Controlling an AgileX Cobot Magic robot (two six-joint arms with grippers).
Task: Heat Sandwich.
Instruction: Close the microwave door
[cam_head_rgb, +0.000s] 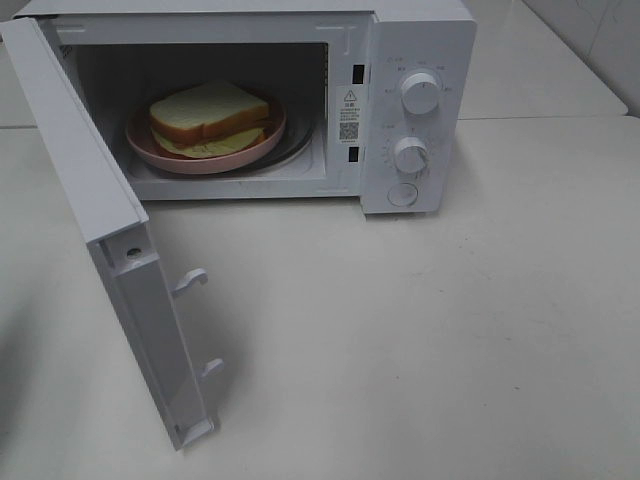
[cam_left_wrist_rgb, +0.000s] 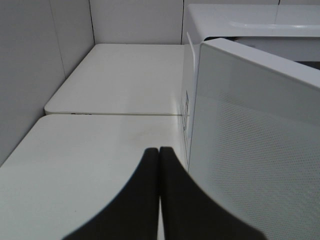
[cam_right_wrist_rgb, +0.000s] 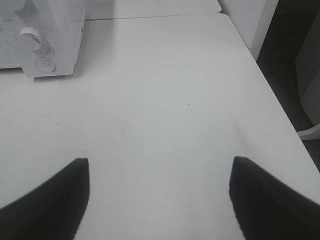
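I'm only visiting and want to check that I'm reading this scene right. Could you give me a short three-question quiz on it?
1. True or false: the microwave door is shut.
2. Where is the sandwich relative to the microwave? A) on top of it; B) inside it, on the pink plate; C) beside it.
3. Fill in: the ___ fingers are pressed together.

Key
1. False: it stands wide open.
2. B.
3. Left: the left fingers touch each other, while the right fingers stand well apart.
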